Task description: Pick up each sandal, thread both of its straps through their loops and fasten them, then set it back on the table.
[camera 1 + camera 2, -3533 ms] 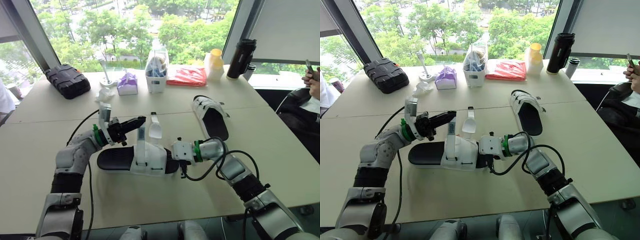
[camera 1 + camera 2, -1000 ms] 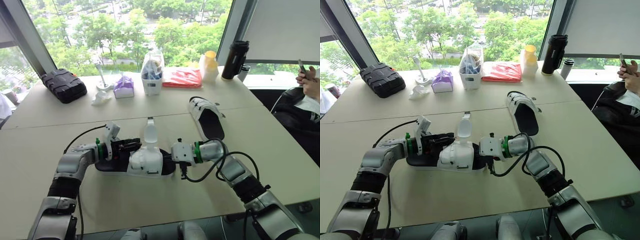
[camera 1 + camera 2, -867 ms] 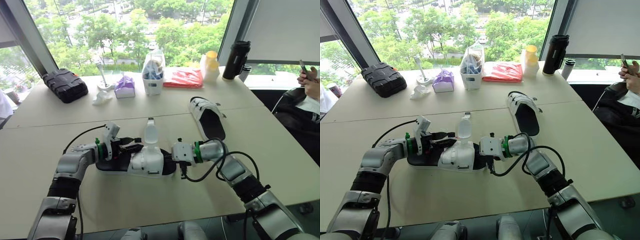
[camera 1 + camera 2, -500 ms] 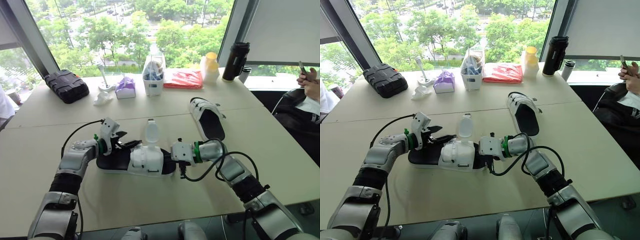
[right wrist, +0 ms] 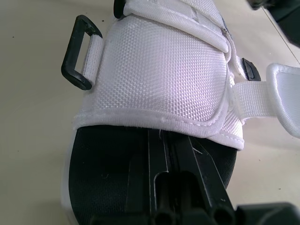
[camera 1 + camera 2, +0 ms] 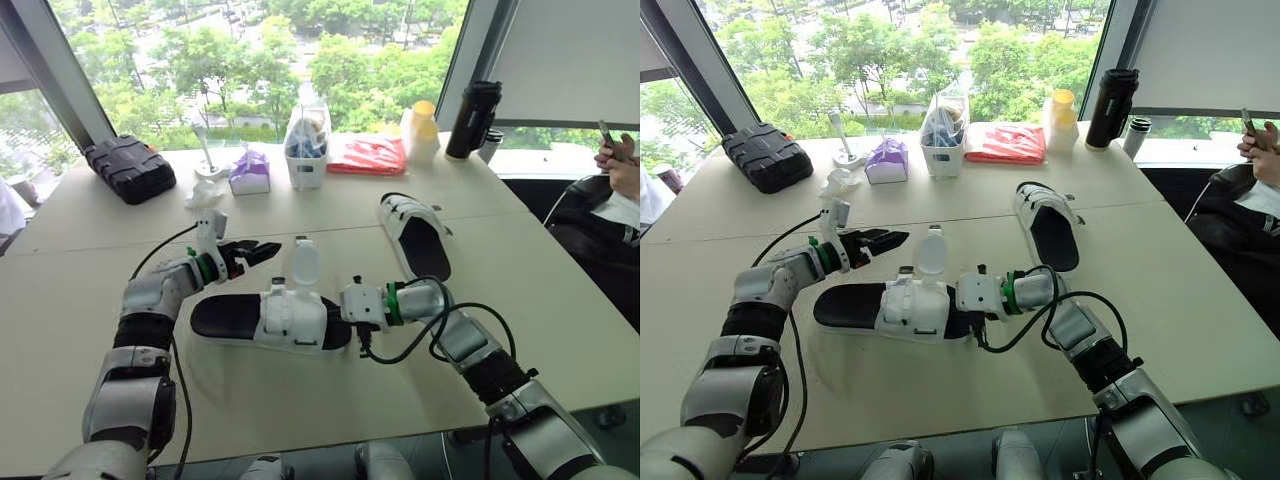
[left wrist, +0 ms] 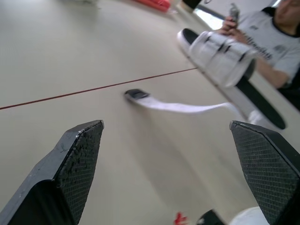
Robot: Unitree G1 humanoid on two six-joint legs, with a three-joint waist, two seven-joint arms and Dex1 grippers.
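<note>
Our left arm is bent at the elbow, with the forearm angled forward and inward and the wrist lifted clear of the table (image 6: 300, 400). The left gripper (image 6: 262, 248) hangs over the tabletop with its two fingers spread wide and nothing between them. Below that gripper and nearer to us, the near sandal (image 6: 262, 320) lies lengthwise along the table. One loose strap (image 6: 304, 265) stands upright just past the left fingertips, not touching them.

At the sandal's toe end, our right gripper (image 5: 161, 150) is shut, with both fingers running along the footbed under the white upper (image 5: 159, 79). A black loop (image 5: 78, 51) sticks out beside the upper. The right forearm reaches inward, low over the table, with a black cable (image 6: 415, 335) looped around the wrist. Beyond that gripper and a little to its outer side, well apart from it, the second sandal (image 6: 420, 238) rests on the table.
</note>
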